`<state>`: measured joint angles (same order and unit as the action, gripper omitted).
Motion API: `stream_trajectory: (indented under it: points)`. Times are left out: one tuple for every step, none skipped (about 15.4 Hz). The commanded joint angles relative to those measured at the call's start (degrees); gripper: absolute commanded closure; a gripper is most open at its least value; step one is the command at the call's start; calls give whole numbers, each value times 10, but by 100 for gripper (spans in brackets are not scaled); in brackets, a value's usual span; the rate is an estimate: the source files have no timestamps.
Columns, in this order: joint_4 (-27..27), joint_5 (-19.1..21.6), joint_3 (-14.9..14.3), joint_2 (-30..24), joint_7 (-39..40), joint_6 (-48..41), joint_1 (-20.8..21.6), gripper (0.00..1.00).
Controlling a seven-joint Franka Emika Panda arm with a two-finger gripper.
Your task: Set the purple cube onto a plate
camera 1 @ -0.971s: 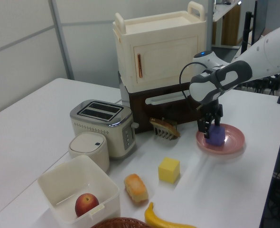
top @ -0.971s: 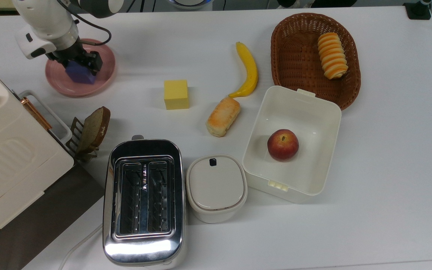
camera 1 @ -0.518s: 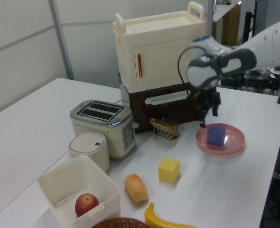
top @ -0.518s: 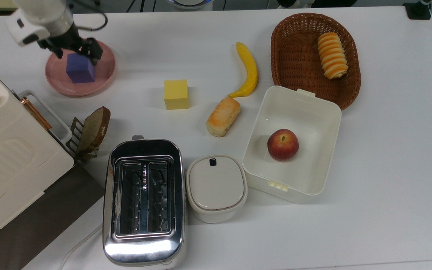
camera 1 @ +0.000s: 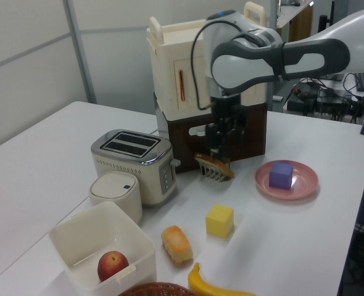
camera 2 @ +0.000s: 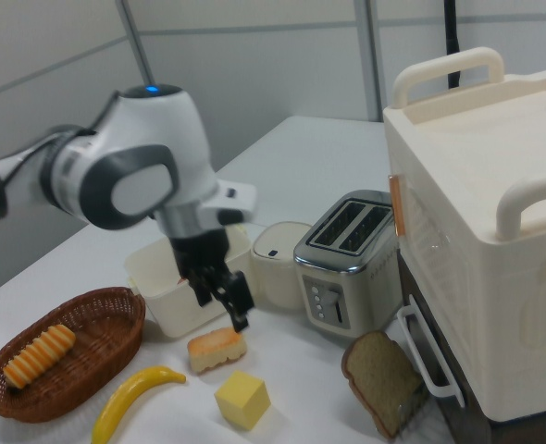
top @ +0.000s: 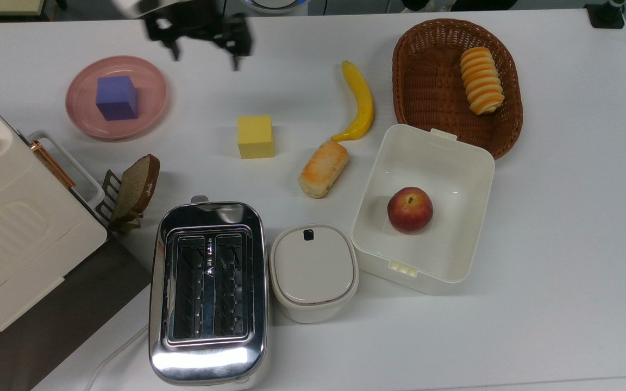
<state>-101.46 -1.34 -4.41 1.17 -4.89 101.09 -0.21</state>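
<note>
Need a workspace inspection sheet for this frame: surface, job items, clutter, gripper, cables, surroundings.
Surface: white table, nothing spilled.
Job's things: purple cube sits upright on the pink plate, free of the gripper.
Clutter: yellow cube, banana, bread roll, wicker basket holding a striped pastry, white tub with an apple, lidded container, toaster, toast slice in a rack.
Gripper: gripper open, empty, raised above the table, off the plate toward the top view's right.
Cables: black cable looping along the arm; white cord by the toaster.
Surroundings: cream cabinet, grey wall panels.
</note>
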Motion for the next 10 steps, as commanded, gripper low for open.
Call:
stream_trajectory:
  points:
    - [10,11,7,-6,-22,-12,27,0]
    - [10,12,8,-6,-22,-13,29,0]
    - [10,13,8,-6,-22,-12,32,0]
    - [10,19,9,-3,-22,-12,35,0]
    - [10,29,9,-2,-22,-11,35,0]
    - [10,34,8,-2,-22,-11,34,0]
    - [10,34,8,-2,-22,-12,33,0]
    - [10,34,8,-3,-22,-12,33,0]
    - [10,34,8,-4,-23,-12,33,0]
    - [10,34,8,-6,-28,-13,33,0]
